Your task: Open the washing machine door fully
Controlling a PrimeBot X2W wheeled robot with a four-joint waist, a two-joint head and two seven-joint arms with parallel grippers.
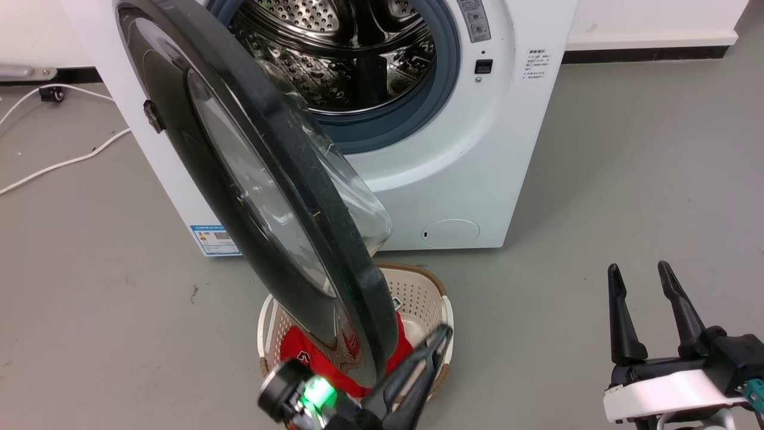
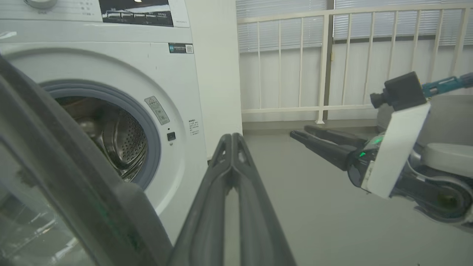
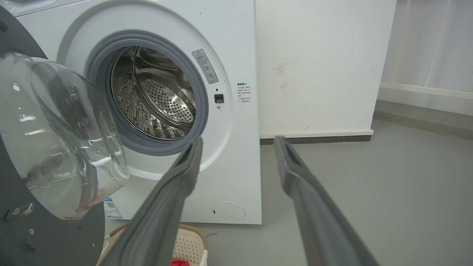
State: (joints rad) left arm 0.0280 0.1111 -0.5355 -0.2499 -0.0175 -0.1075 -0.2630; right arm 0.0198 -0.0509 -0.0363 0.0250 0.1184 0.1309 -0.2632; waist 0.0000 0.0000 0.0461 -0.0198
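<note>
Left claw (image 1: 443, 335) perhaps touches door (image 1: 179, 143) edge.

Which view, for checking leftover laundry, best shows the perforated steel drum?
Right wrist view: the perforated steel drum shows nearly whole. Head view crops its top; in left wrist view the glossy black door hides its left part.

door (image 1: 256, 179) glossy blk, clear glass; drum (image 1: 334, 65) shiny steel; basket (image 1: 425, 298) plastic.

Stickers (image 1: 535, 64) on washing machine (image 1: 477, 179); print illegible
</note>
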